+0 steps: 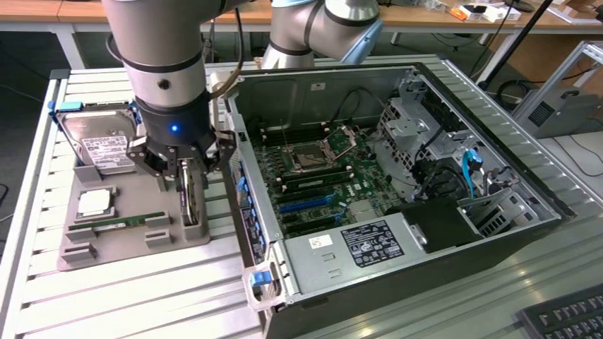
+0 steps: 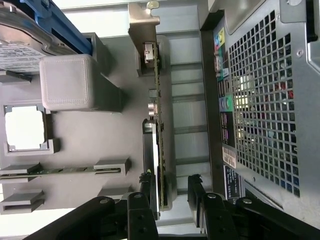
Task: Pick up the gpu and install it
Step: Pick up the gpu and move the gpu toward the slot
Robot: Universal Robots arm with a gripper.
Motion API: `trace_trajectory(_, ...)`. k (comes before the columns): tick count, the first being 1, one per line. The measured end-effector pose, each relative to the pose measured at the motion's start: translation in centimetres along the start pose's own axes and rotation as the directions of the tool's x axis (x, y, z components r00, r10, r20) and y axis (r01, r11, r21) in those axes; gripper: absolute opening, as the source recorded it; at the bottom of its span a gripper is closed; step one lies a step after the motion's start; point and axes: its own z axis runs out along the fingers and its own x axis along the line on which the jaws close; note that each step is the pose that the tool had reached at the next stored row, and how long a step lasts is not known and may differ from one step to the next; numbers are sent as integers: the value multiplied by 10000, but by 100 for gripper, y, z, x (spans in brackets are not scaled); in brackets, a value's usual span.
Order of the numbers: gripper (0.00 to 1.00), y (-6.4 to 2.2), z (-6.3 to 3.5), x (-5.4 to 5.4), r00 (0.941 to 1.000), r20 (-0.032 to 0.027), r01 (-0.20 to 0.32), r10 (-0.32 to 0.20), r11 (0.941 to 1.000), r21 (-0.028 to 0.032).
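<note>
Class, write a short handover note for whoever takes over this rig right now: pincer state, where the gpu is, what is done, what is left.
Pincer: open, one finger on each side of the gpu, not closed on it.
Position: the gpu stands on edge in its slot in the grey tray, beside the open computer case.
Done: pincer is in place around the card.
Left: card not yet gripped or lifted, and not yet installed in the case.
</note>
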Motion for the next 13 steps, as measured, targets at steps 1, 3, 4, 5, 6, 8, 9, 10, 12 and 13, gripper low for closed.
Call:
trace_trajectory(1,42,15,5,1,10000,1,0,0,10000,2)
trace_trajectory(3,42,32,12,3,10000,1,1,-1,10000,6)
trace_trajectory(4,42,40,16,4,10000,1,1,-1,10000,7)
trace_trajectory(5,42,47,19,5,10000,1,0,0,10000,9)
trace_trajectory(6,42,55,23,6,10000,1,1,-1,10000,10)
trace_trajectory(8,42,68,31,7,10000,2,1,-1,10000,11)
trace_trajectory(9,42,75,35,8,10000,2,0,0,10000,13)
trace_trajectory(10,42,82,39,9,10000,1,1,-1,10000,16)
trace_trajectory(12,42,96,51,10,10000,3,1,-1,10000,21)
trace_trajectory(13,42,103,55,11,10000,1,1,-1,10000,25)
